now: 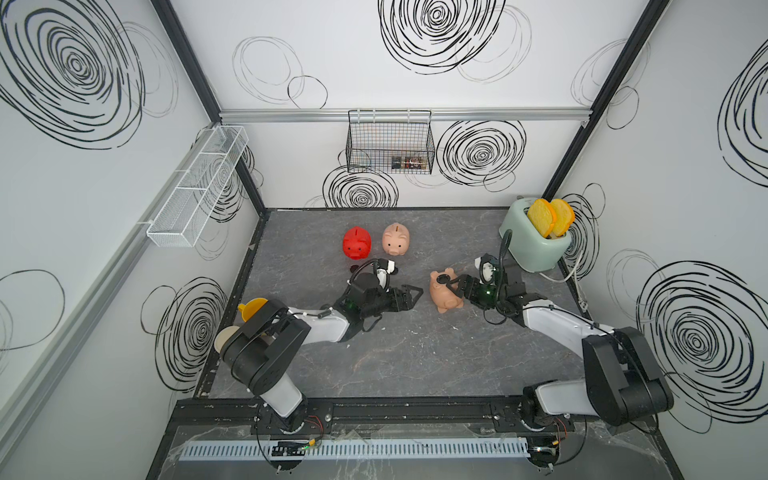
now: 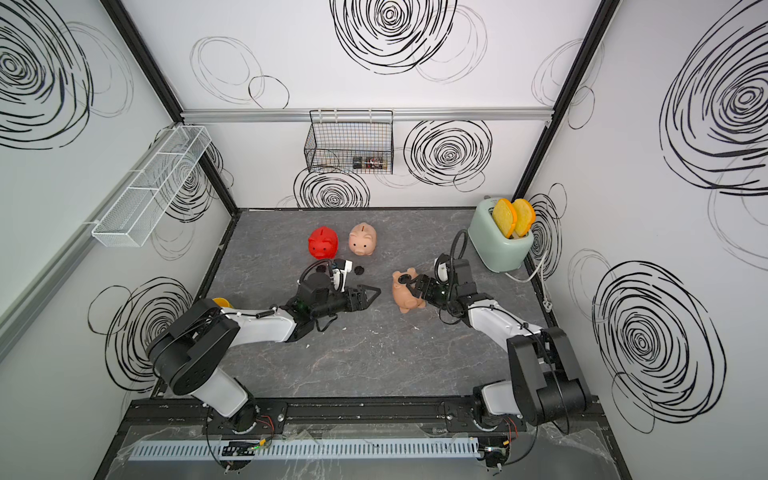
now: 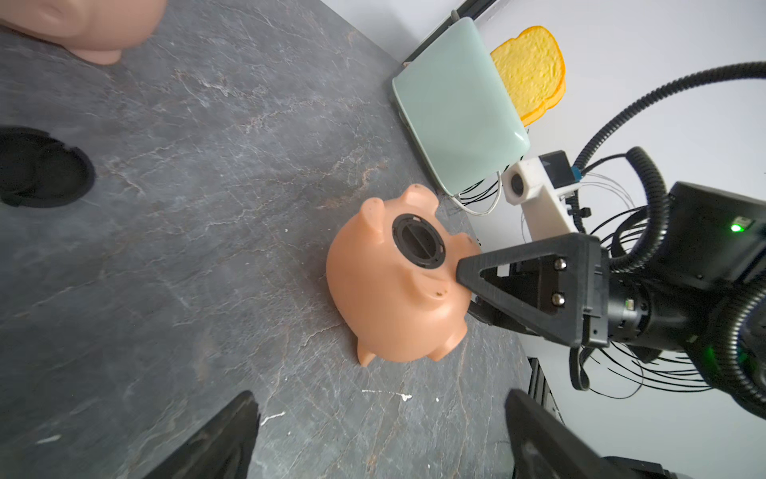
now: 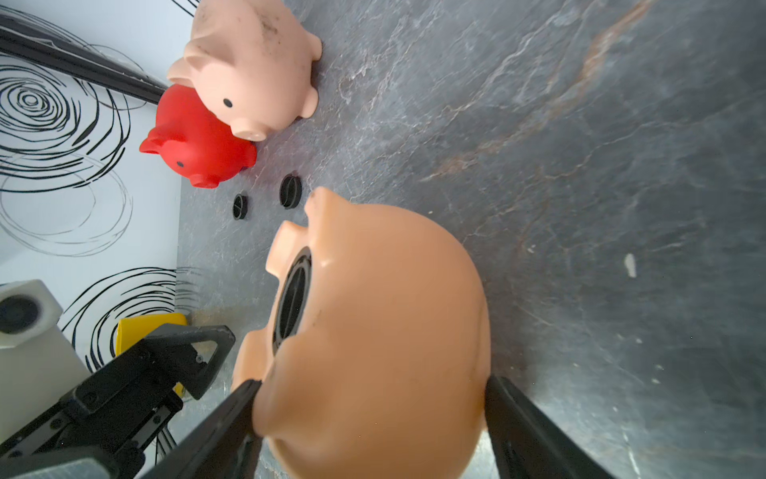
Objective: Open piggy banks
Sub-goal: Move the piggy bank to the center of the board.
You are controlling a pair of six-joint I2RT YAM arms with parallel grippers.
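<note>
the right gripper [image 1: 457, 287] straddles the tipped-over peach piggy bank [image 1: 445, 296], a firm pinch unclear, while the left gripper [image 1: 415, 295] hangs spread and empty nearby.

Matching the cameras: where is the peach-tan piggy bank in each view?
In a top view: peach-tan piggy bank, just right of centre.
In a top view: again just right of centre.
Left wrist: centre.
Right wrist: lower centre, large.
Shared landmark: pale pink piggy bank.
</note>
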